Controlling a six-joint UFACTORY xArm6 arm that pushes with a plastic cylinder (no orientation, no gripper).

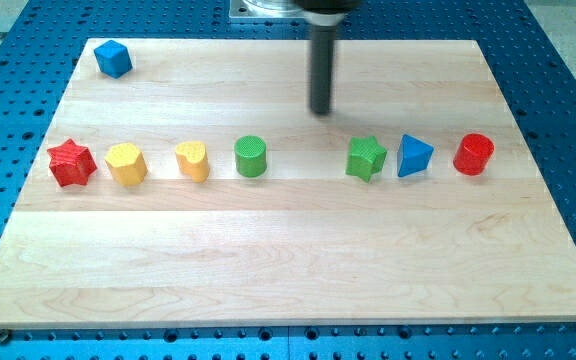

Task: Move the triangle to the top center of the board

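My tip (320, 111) is moving just above the wooden board (288, 270) near its top edge, a little to the view's right of centre. It is a bare rod end with nothing to open or close, and it touches no block.

Blue triangle (414, 156): the task's block. It sits in the row across the board's middle, toward the right edge, second from that end. It lies below my tip and to its right, well apart from it.

Row across the middle, from the left edge to the right:
- red star (71, 163), nearest the left edge
- yellow hexagon (126, 163), just beside the star
- yellow heart (193, 160)
- green cylinder (251, 156)
- a wide gap, with my tip above it and closer to the top edge
- green star (366, 158)
- blue triangle, just beside the green star; I cannot tell if they touch
- red cylinder (474, 154), nearest the right edge

Blue cube (113, 58): alone in the top left corner, tilted, well apart from the row.

The board's lower half holds no blocks. The board lies on a blue perforated table (568, 100), which shows on all sides.
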